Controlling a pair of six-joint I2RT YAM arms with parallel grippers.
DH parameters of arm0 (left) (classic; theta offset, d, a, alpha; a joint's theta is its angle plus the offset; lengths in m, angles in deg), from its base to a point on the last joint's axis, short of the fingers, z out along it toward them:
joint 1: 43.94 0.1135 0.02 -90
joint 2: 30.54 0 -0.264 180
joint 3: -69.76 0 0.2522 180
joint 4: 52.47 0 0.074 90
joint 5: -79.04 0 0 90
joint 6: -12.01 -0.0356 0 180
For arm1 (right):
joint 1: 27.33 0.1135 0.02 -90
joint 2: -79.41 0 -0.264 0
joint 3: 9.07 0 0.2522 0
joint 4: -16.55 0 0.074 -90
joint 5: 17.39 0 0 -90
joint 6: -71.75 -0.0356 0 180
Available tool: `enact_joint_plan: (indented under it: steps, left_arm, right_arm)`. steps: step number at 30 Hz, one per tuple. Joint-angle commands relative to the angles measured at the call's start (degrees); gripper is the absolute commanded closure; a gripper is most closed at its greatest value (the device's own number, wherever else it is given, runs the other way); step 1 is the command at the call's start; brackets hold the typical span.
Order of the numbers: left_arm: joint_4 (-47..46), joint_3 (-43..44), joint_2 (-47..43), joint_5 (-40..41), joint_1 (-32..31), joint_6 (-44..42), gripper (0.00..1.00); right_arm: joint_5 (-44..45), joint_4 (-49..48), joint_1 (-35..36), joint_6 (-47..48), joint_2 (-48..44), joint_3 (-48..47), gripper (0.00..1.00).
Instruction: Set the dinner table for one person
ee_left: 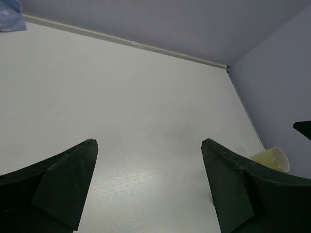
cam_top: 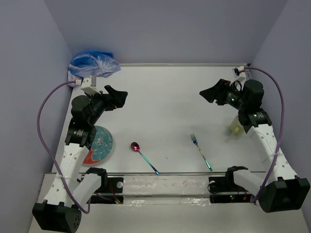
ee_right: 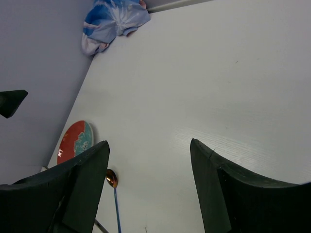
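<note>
The dinner table (cam_top: 165, 107) is a wide white top. On it lie a red and teal plate (cam_top: 101, 143) at the near left, a spoon (cam_top: 143, 155) with a coppery bowl and blue handle, and a fork (cam_top: 200, 150) to the spoon's right. A pale yellow cup (cam_top: 235, 127) stands at the right, partly under my right arm. My left gripper (cam_top: 118, 96) hangs open above the table's left side, holding nothing. My right gripper (cam_top: 210, 93) hangs open above the right side, also holding nothing. The right wrist view shows the plate (ee_right: 73, 141) and the spoon (ee_right: 112, 182) far below its fingers.
A bunched blue printed cloth (cam_top: 95, 63) lies in the far left corner, against the wall. Grey walls close the table on three sides. The cup (ee_left: 272, 159) shows past the right finger in the left wrist view. Both arm bases stand at the near edge.
</note>
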Motion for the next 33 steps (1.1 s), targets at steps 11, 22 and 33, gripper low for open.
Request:
enact_joint_plan:
  steps: [11,22,33]
  left_arm:
    - [-0.1,3.4,8.3,15.9,1.5,2.6,0.01]
    - [-8.2,6.4,23.5,32.2,7.2,9.6,0.36]
    - [-11.0,18.9,46.5,37.6,16.6,10.6,0.37]
  right_arm:
    - [-0.6,-5.3,2.9,-1.7,5.5,-1.2,0.31]
    - [9.9,-6.4,21.2,1.7,13.1,-3.8,0.31]
    - [9.7,-7.8,23.5,4.1,14.1,0.5,0.32]
